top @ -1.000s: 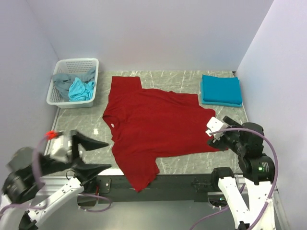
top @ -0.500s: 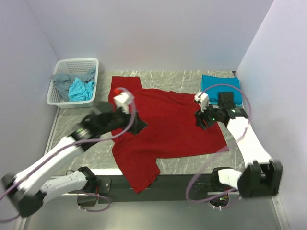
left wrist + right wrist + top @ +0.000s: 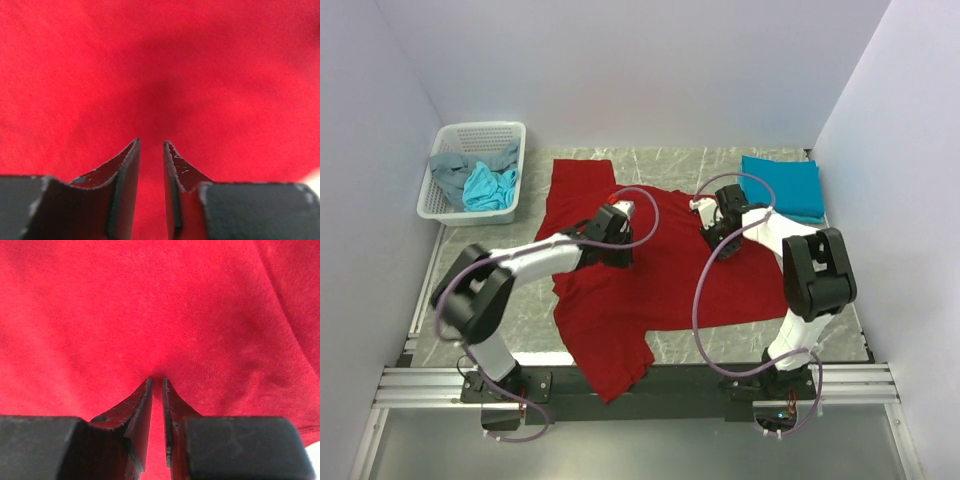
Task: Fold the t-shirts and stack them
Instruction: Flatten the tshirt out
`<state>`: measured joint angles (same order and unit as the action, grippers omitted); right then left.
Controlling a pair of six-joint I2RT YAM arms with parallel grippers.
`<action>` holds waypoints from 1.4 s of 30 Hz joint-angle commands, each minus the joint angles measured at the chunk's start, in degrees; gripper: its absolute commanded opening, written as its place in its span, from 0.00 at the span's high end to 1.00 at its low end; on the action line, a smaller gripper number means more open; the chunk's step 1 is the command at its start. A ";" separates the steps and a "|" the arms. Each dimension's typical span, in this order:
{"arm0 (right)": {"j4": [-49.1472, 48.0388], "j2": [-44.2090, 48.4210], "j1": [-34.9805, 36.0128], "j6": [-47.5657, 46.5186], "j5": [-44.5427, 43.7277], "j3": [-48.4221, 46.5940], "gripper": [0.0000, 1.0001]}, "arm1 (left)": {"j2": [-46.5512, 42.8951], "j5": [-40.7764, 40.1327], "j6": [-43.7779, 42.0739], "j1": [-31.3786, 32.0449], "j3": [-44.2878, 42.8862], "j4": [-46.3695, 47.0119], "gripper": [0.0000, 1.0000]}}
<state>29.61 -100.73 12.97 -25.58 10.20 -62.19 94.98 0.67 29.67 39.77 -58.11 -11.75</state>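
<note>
The red shirt (image 3: 665,270) lies flat on the table (image 3: 549,204), ready to fold. The right gripper (image 3: 156,380) is just over its cloth, fingers almost together. The left gripper (image 3: 151,143) has narrow fingers too, but I cannot tell if they hold cloth.

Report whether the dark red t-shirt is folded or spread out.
Spread out, not folded. The dark red t-shirt lies opened flat on the table with both sleeves extended, and the near sleeve hangs over the front edge.
</note>
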 commanded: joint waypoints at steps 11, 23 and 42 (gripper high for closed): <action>9.14 3.34 2.49 -3.77 -5.27 3.91 0.80 | -5.93 -1.11 9.70 2.15 14.24 -0.46 0.73; 17.40 16.69 7.77 -6.67 0.87 15.61 0.79 | -25.28 3.46 17.70 8.48 25.85 -5.65 0.72; 14.51 13.05 -8.92 -2.63 18.08 -11.71 0.60 | -45.49 -0.48 23.78 16.31 27.63 -11.10 0.45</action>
<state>45.21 -83.07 6.55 -29.87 18.96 -68.75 52.07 5.56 54.59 56.03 -23.92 -22.74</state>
